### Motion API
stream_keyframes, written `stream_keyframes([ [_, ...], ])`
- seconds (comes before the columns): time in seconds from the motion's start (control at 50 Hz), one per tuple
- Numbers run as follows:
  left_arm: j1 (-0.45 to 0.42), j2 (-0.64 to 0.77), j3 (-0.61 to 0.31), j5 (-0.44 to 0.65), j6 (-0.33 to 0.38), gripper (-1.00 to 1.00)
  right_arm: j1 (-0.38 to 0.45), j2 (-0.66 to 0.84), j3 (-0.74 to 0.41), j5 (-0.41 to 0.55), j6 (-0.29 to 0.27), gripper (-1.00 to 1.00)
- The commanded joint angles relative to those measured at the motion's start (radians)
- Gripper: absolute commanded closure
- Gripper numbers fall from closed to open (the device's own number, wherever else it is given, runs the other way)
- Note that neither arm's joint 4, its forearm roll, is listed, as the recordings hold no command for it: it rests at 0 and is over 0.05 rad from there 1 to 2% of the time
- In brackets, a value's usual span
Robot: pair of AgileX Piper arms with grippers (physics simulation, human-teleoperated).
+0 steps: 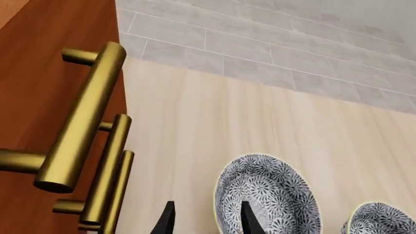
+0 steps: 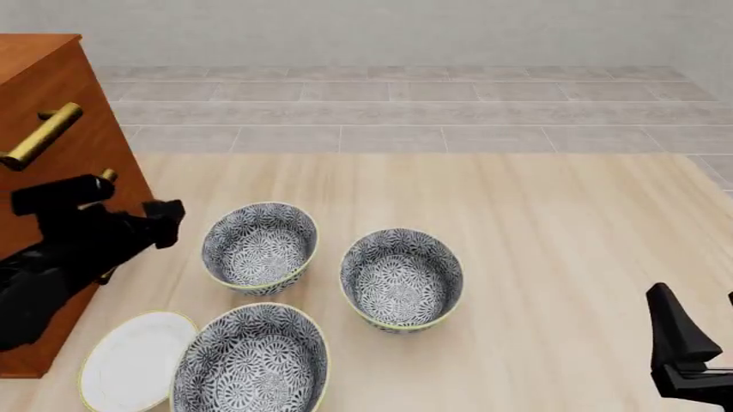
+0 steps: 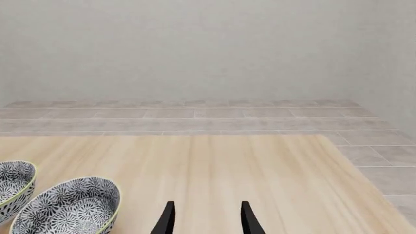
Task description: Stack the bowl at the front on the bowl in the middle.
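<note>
Presently left pincer (image 2: pixel 160 225) hovers empty, fingers parted, just beside wooden cabinet (image 2: pixel 51 112), bowl in the middle (image 2: pixel 260 247) just beyond its tips. Bowl at the front (image 2: pixel 252 359) sits on surface (image 2: pixel 550 223), nearer, touching white plate (image 2: pixel 136 360). Right pincer (image 3: pixel 205 218) parted, empty, well apart from third bowl (image 2: pixel 401 278).

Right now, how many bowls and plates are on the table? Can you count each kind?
Flowery grey-and-white bowls: 3, the bowl at the front, the bowl in the middle and the far bowl.
White plates: 1, the white plate.
Total: 4.
</note>
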Motion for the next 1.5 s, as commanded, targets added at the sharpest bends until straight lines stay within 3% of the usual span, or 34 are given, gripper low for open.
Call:
stream_keyframes([
  [0.02, -0.001, 0.068, -0.011, 0.004, -0.039, -1.00, 0.000, -0.002, 0.000, 0.002, 0.000, -1.00],
  [0.2, -0.019, 0.117, -0.002, -0.027, -0.052, -1.00, 0.000, -0.003, 0.000, 0.003, 0.000, -1.00],
  [0.36, -0.032, 0.236, 0.027, -0.141, -0.069, -1.00, 0.000, -0.003, 0.000, 0.003, 0.000, -1.00],
  [0.46, -0.036, 0.271, 0.020, -0.159, -0.076, -1.00, 0.000, -0.003, 0.000, 0.003, 0.000, -1.00],
  [0.58, -0.039, 0.300, 0.006, -0.161, -0.083, -1.00, 0.000, -0.002, 0.000, 0.002, 0.000, -1.00],
  [0.62, -0.041, 0.279, -0.016, -0.114, -0.084, -1.00, 0.000, -0.003, 0.000, 0.003, 0.000, -1.00],
  [0.94, -0.080, 0.354, -0.035, -0.137, -0.114, -1.00, 0.000, -0.003, 0.000, 0.003, 0.000, -1.00],
  [0.98, -0.083, 0.398, -0.023, -0.188, -0.117, -1.00, 0.000, -0.003, 0.000, 0.003, 0.000, -1.00],
  [1.04, -0.079, 0.387, -0.041, -0.155, -0.118, -1.00, 0.000, -0.003, 0.000, 0.003, 0.000, -1.00],
  [1.5, -0.092, 0.507, -0.076, -0.200, -0.138, -1.00, 0.000, -0.003, 0.000, 0.003, 0.000, -1.00],
])
